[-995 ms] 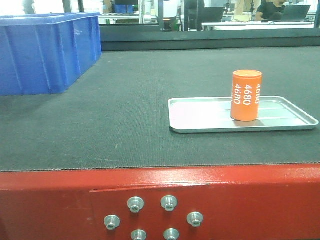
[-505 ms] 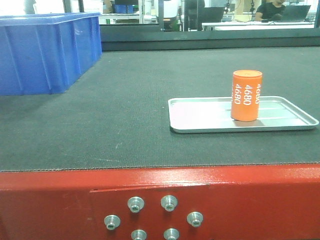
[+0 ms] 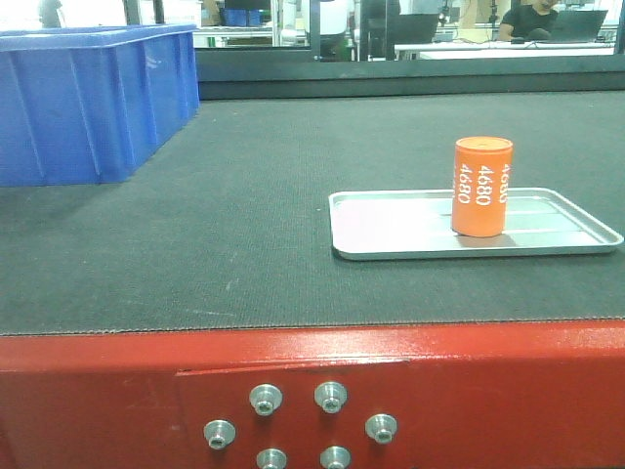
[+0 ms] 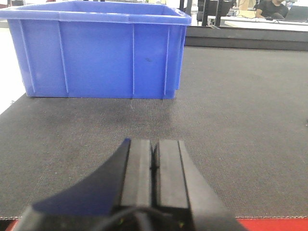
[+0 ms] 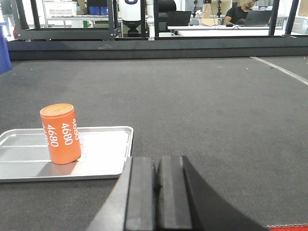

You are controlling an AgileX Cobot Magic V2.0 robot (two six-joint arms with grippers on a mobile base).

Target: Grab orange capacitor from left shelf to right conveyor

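Nearest to me ran the conveyor's red frame (image 3: 312, 391), glossy, with a cluster of silver bolts (image 3: 298, 427) set into its front. Just above that edge hung both grippers. The left gripper (image 4: 154, 161) had its dark pads pressed flat together with nothing between them. The right gripper (image 5: 156, 178) was the same, pads closed on each other and empty.

Beyond the frame lay the belt (image 3: 244, 225), dark grey and finely textured, wide like a tabletop. On the right side of it sat a shallow silver tray (image 3: 391, 230), and the capacitor (image 3: 480, 186) stood upright on the tray near its middle, white "4680" running down its orange side. From the right wrist view the capacitor (image 5: 60, 134) was ahead and to the left of the closed pads, well apart from them, with open belt and the tray's rim (image 5: 129, 144) in between.

On the left, a blue bin (image 3: 88, 98) rested on the belt, further back than the tray; it stood straight ahead of the left gripper, well apart.

At the far end a dark rail (image 3: 410, 73) bounded the belt. Behind it were metal racks (image 5: 72, 17), desks, and a person in black seated at a laptop (image 5: 240, 9).
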